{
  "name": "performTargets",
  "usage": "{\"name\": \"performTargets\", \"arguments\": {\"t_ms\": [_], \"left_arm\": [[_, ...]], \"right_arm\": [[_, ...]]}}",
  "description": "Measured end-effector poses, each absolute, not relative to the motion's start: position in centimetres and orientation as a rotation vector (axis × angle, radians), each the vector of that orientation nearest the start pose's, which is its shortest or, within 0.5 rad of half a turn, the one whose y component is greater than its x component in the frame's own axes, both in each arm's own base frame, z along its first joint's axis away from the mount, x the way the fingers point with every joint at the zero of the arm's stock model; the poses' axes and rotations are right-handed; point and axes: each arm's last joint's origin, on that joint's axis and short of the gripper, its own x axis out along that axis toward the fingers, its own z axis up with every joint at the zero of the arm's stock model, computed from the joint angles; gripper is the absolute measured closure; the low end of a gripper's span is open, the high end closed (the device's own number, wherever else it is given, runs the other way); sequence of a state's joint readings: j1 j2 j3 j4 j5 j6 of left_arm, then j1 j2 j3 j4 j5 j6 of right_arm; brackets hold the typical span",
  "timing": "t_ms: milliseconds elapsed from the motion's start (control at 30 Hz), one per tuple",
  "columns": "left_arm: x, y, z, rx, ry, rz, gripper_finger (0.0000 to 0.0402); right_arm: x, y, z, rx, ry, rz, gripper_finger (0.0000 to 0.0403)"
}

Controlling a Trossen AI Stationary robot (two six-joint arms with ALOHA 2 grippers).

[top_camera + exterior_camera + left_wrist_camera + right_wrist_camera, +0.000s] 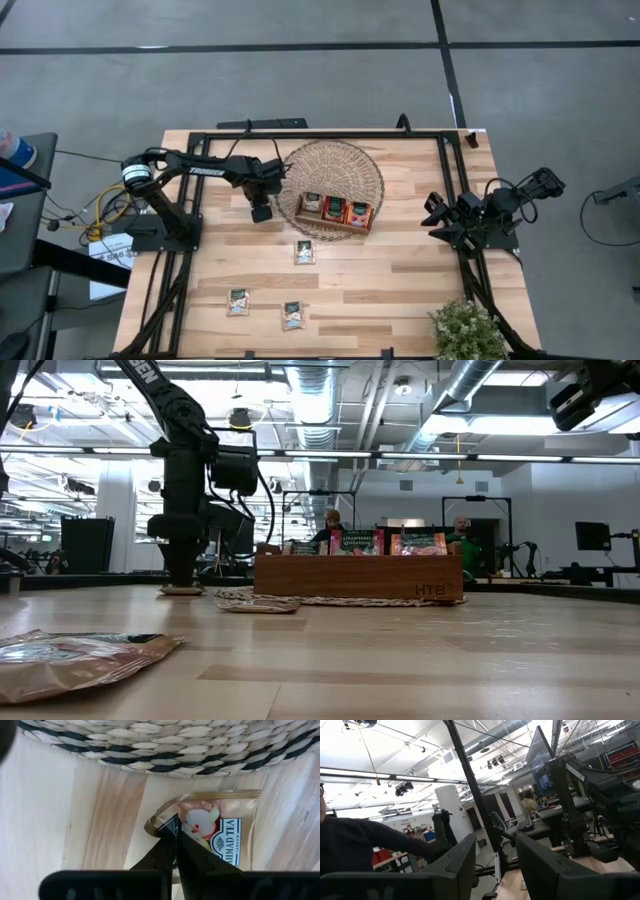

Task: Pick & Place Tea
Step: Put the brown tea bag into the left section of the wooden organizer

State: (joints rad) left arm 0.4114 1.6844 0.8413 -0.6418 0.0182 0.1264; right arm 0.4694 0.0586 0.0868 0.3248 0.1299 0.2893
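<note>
A cream tea sachet with a pale picture lies flat on the wooden table, just beside the rim of a round woven mat. My left gripper points straight down at it, shut on its edge; in the high view the gripper stands off the mat's left side. On the mat sits the brown wooden tray with red and cream sachets standing in it. My right gripper waits at the table's right edge, open and tilted up with nothing between its fingers. My left gripper pinches the sachet between its two fingers at one side edge, near a corner. The fingers come from above, pointing down. The sachet lies flat on the table under them.
Three more sachets lie loose on the table: one near the middle and two toward the near edge. A potted plant stands at the near right corner. People sit in the room beyond the table.
</note>
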Motion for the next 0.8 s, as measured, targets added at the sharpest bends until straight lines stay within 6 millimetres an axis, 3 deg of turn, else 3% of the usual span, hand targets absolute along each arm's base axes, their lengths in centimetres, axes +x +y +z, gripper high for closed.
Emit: {"name": "performTargets", "arguments": {"t_ms": [133,267,600,800], "left_arm": [[24.3,10.6,13.0,-0.199,1.482,0.255,0.0399],[24.0,10.7,14.8,-0.141,1.513,0.315,0.04],[25.3,9.6,25.1,0.063,1.387,0.43,0.0401],[28.0,6.4,30.1,0.3,1.231,0.42,0.0401]], "right_arm": [[8.2,3.7,21.9,0.388,-0.288,0.383,0.0269],[8.2,3.7,21.9,0.388,-0.288,0.383,0.0269],[8.2,3.7,21.9,0.386,-0.287,0.382,0.0269],[8.2,3.7,21.9,0.378,-0.289,0.38,0.0269]]}}
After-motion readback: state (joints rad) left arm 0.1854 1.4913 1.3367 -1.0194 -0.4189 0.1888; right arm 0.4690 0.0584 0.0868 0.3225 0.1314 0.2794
